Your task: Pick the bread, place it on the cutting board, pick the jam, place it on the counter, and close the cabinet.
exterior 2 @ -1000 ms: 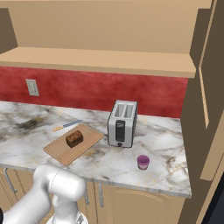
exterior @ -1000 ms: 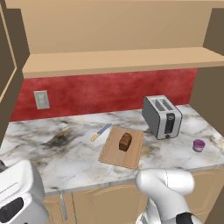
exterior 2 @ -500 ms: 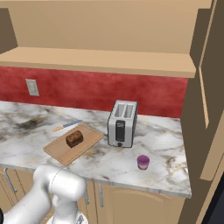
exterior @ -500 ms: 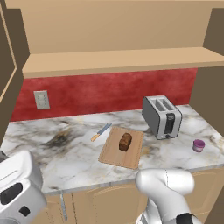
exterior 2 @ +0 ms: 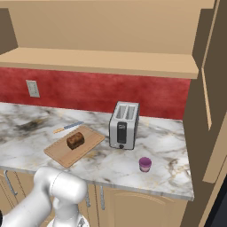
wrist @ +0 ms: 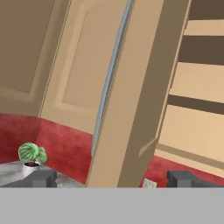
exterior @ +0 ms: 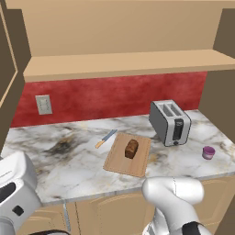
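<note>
Bread: small dark brown loaf (exterior: 131, 148) lies on the flat light-brown wooden cutting board (exterior: 118, 162), near the board's middle.
Board: sits mid-desk, toward the front edge of the white marble desk (exterior: 69, 163).
Jam: small purple jar with lilac lid (exterior 2: 145, 164) stands near the desk's front right corner, apart from the silver toaster (exterior 2: 123, 125).
Knife: just beside the board's back left corner (exterior: 106, 138).
Cabinet: tan panelled door with long silver bar handle (wrist: 111, 74) stands open.
Fingers: set wide (wrist: 112, 178), holding nothing.
</note>
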Robot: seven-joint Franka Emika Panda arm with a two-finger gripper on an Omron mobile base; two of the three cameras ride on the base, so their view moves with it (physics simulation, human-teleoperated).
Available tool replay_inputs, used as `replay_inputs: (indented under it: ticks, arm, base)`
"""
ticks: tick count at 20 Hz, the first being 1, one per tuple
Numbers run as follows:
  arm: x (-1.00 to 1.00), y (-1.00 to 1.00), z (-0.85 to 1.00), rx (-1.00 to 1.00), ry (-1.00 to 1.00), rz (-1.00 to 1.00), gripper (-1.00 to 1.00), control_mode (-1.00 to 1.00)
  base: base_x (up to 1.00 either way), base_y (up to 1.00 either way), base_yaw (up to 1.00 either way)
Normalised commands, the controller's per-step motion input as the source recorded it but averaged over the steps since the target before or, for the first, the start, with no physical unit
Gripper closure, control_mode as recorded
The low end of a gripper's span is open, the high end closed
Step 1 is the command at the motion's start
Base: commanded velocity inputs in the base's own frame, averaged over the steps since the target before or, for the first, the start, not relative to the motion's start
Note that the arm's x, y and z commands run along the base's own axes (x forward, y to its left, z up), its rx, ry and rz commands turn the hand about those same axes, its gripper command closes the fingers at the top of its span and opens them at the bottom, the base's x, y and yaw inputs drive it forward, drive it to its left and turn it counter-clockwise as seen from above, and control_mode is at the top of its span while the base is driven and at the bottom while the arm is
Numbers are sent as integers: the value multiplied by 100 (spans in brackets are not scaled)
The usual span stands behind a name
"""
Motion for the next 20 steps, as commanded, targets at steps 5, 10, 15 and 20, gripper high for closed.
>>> replay_inputs:
  ticks: [5, 10, 15, 20]
  arm:
    - [19, 10, 0, 0, 0, -2, -100, -100]
    - [12, 0, -1, 0, 0, -3, -100, -100]
    - [5, 0, -6, 0, 0, -3, -100, -100]
    - [5, 0, -8, 0, 0, -4, -100, -100]
  base:
    - [0, 0, 0]
    - [0, 0, 0]
    - [0, 0, 0]
    - [0, 0, 0]
